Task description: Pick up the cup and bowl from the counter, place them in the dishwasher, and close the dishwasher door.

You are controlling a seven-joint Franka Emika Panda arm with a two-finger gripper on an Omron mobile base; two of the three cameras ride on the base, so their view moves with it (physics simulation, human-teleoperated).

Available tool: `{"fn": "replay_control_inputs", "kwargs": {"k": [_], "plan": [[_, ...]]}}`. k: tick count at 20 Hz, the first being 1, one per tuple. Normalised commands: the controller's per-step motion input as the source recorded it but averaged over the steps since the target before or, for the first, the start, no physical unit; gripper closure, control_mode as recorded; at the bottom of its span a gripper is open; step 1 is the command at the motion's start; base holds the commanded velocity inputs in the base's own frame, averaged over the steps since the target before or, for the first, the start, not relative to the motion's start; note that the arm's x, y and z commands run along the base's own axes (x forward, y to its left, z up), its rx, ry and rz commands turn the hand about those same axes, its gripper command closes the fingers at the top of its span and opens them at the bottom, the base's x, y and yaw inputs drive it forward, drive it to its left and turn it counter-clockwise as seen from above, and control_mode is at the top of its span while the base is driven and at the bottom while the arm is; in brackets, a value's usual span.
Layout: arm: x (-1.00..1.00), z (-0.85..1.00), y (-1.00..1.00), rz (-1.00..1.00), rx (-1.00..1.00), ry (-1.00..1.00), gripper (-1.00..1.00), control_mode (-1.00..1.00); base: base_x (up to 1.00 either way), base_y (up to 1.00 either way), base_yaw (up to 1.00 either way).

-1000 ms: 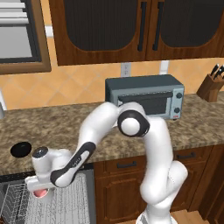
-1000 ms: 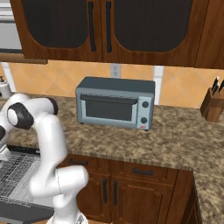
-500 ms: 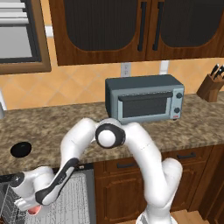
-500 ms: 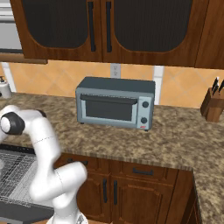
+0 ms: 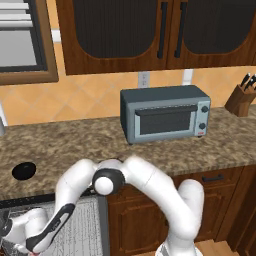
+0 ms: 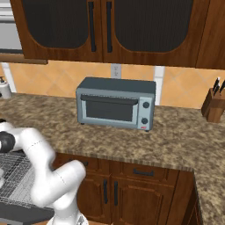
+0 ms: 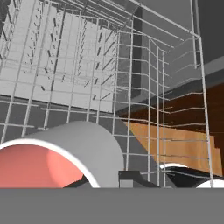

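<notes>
My fingers (image 7: pixel 131 177) are pinched tight on the wall of the cup (image 7: pixel 65 153), one dark tip showing just outside its white side while the pinkish-red inside opens toward my camera at the lower left. I hold the cup low inside the wire rack (image 7: pixel 87 65) of the dishwasher (image 5: pixel 87 227), grey wires crossing all around it; whether the cup touches the rack floor I cannot tell. From the left base view my arm (image 5: pixel 135 175) bends down from the counter (image 5: pixel 75 145) edge into the open machine, my hand at the bottom left corner. The bowl (image 5: pixel 24 170) sits on the counter, well to the left of the toaster oven (image 5: pixel 165 114). The right base view shows the rack beside my arm, above the lowered dishwasher door (image 6: pixel 22 214).
</notes>
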Motion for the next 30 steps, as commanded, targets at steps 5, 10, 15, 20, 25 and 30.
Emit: {"fn": "replay_control_inputs", "kwargs": {"k": [5,10,15,20,25,30], "plan": [[0.35,-0.63,0.00,-0.05,-0.13,0.10,1.00,-1.00,0.00,0.00,0.00],[0.19,-0.53,0.00,-0.04,-0.05,0.05,1.00,-1.00,0.00,0.00,0.00],[-0.11,-0.32,0.05,0.00,0.00,0.00,-1.00,-1.00,0.00,0.00,0.00],[-0.16,0.00,0.02,-0.01,0.00,0.00,-1.00,-1.00,0.00,0.00,0.00],[-0.16,0.64,0.00,-0.02,0.00,-0.02,-1.00,-1.00,0.00,0.00,0.00],[-0.01,0.98,-0.02,0.00,0.18,-0.08,-1.00,-1.00,0.00,0.00,0.00]]}}
